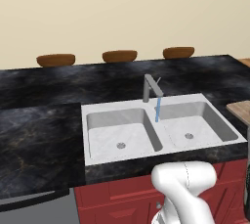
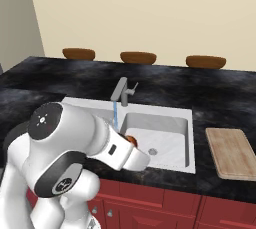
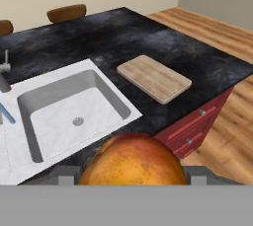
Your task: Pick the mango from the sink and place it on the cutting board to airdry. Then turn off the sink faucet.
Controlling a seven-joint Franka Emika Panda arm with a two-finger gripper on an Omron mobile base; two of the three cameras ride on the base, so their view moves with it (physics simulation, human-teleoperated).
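The orange-yellow mango point(image 3: 132, 163) sits between my gripper's point(image 3: 131, 176) two fingers at the bottom of the hand view, lifted above the counter's front edge near the sink's right basin. A sliver of the mango point(image 2: 131, 140) peeks out behind my forearm in the right base view. The white-grey double sink point(image 1: 93, 111) point(image 2: 186, 112) point(image 3: 126, 105) lies below, both basins bare. The wooden cutting board point(image 3: 154, 78) point(image 2: 232, 153) point(image 1: 241, 110) rests on the black counter right of the sink. The grey faucet point(image 1: 150, 87) point(image 2: 122, 90) pours a thin blue stream point(image 1: 157, 109) point(image 2: 114, 115).
Three wide brown bowl-like shapes point(image 1: 55, 60) point(image 1: 119, 56) point(image 1: 178, 52) stand along the counter's far edge. Red cabinet fronts point(image 3: 197, 121) run under the counter. A wooden floor point(image 3: 217, 32) lies beyond the counter's right end.
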